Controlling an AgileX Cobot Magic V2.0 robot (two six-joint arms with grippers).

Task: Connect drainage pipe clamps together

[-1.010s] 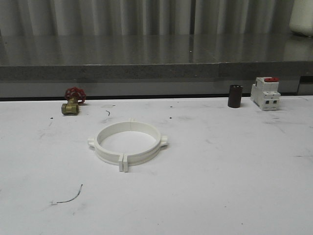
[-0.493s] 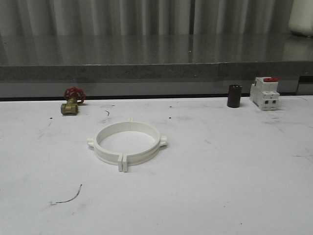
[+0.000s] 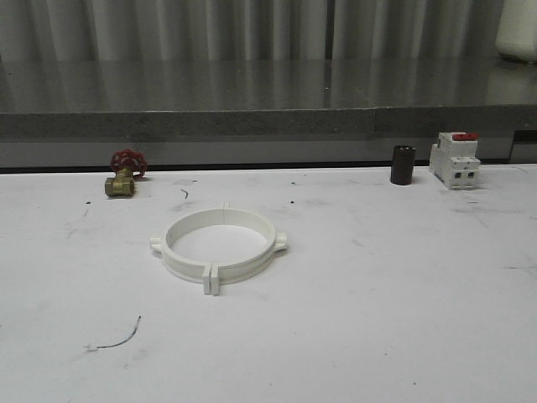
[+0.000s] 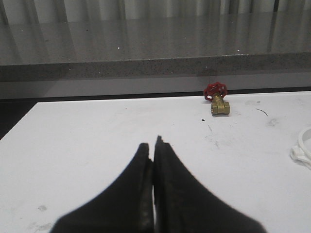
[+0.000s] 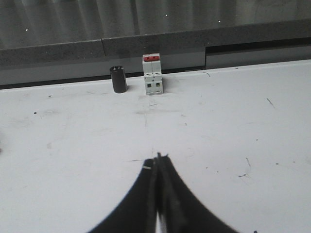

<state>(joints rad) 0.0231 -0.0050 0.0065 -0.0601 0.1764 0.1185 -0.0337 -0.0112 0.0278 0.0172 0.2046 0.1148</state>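
Note:
The two white drainage pipe clamps [image 3: 220, 245] lie flat on the white table, joined into one ring with tabs meeting at the front and back and small lugs at the sides. A sliver of the ring [image 4: 303, 151] shows at the edge of the left wrist view. My left gripper [image 4: 153, 143] is shut with nothing between its black fingers, hovering over bare table well apart from the ring. My right gripper [image 5: 159, 158] is also shut and holds nothing, over bare table short of the breaker.
A brass valve with a red handwheel [image 3: 124, 175] sits at the back left. A dark cylinder [image 3: 403, 164] and a white-and-red breaker [image 3: 456, 159] stand at the back right. A grey stone ledge [image 3: 268, 122] runs behind the table.

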